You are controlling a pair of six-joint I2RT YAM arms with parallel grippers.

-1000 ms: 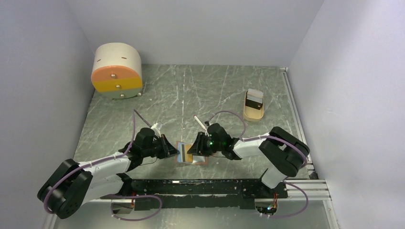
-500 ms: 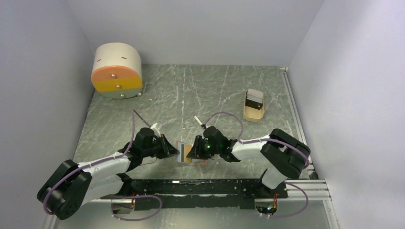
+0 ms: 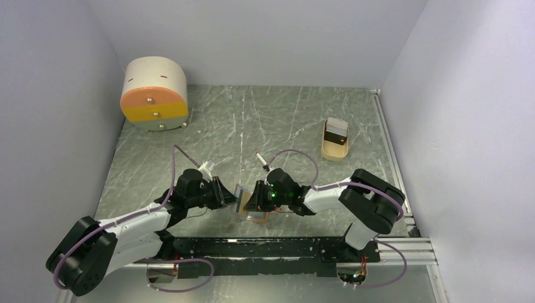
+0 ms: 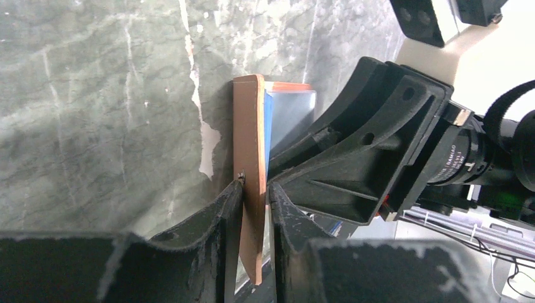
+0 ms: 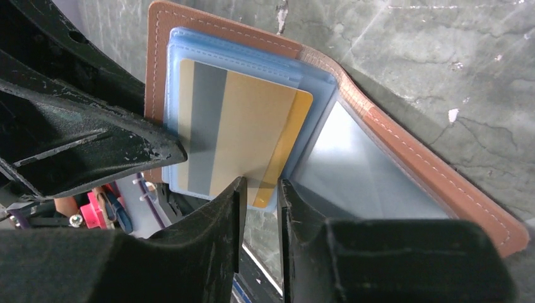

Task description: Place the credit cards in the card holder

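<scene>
Two grippers meet near the near edge of the worktop [image 3: 284, 120], with a drum-shaped box [image 3: 154, 93] in its far left corner and a tan tray [image 3: 334, 155] toward the right edge. The left gripper [image 4: 255, 183] pinches the upright cover of the brown card holder [image 4: 249, 126]. The narrowed jaws of the right gripper [image 5: 260, 189] flank a gold card [image 5: 252, 120] lying against the holder's blue sleeves; whether they grip it is unclear. A white stick [image 3: 261, 159] lies just behind.

Top view: the fingers of both arms cover part of the card holder [image 3: 240, 201], and the gold card can be made out on it. The dark contents of the tan tray [image 3: 334, 154] are too small to identify.

Left wrist view: the holder's brown cover stands edge-on between the left fingers [image 4: 214, 221]. Whether they press it is indeterminate. The opposing gripper's black body screens part of the blue sleeves.

Right wrist view: the right fingers [image 5: 208, 214] hide the lower edge of the gold credit card [image 5: 252, 126]. Contact is indeterminate.
</scene>
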